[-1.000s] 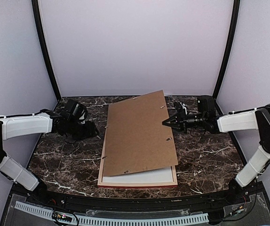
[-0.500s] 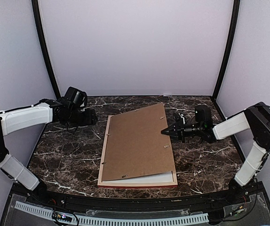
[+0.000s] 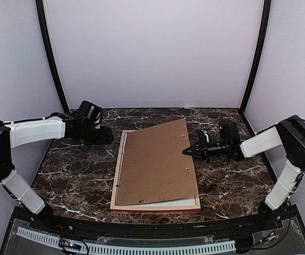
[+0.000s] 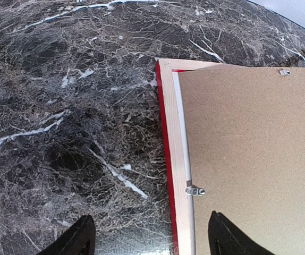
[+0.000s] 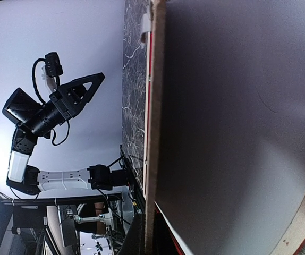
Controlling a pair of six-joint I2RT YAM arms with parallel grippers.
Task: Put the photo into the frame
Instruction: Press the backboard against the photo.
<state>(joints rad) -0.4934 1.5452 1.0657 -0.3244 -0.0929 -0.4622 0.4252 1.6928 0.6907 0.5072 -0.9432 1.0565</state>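
On the table, the working surface is a dark marble-pattern top with white veining. It is enclosed on three sides by plain pale walls. A black post rises at the far left corner, and a second black post rises at the far right corner. A white slotted strip runs along the near edge, behind the arm bases.

The frame lies flat, face down, at the centre of the table. Its red front edge and pale wood back rails are visible. A brown backing board is tilted over it, slightly skewed, with its right side held up off the frame by the right gripper. A white strip shows inside the near rail, below the board. Whether this strip is the photo cannot be determined.

The left gripper hovers just beside the frame's far left corner. Its fingers are spread wide and hold nothing. A metal tab sits on the left rail.

The right gripper is fully closed, with its tip at the right edge of the board.
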